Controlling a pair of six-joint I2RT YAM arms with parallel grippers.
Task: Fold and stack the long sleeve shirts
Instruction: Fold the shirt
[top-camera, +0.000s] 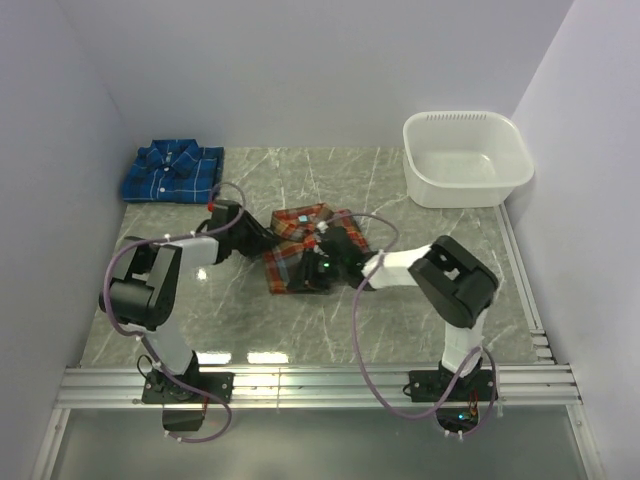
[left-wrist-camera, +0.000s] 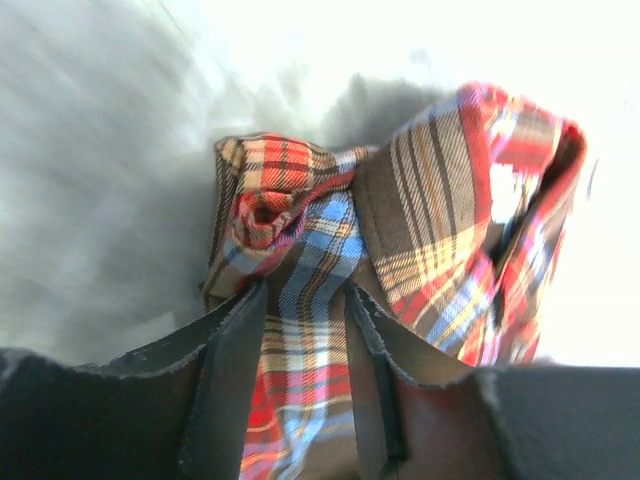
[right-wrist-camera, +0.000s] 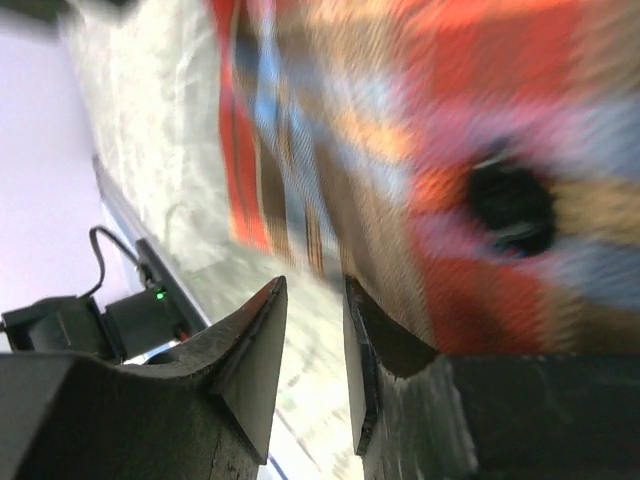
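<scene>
The red-orange plaid flannel shirt (top-camera: 298, 222), checked in dark blue, tan and white, lies as a crumpled, partly folded bundle between both grippers. The left gripper (left-wrist-camera: 305, 290) is opening around a twisted strip of its cloth. The right gripper (right-wrist-camera: 315, 285) sits at the shirt's edge, jaws narrowly apart; whether it grips cannot be told. The blue plaid shirt (top-camera: 172, 172) lies folded flat, well beyond the left gripper.

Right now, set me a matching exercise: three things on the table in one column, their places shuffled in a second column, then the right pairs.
Things:
1. blue shirt
2. red-orange shirt
3. white tub

Places:
A. far right corner of the table
B. middle of the table
C. far left corner, folded

Pairs: 1-C, 2-B, 3-A
</scene>
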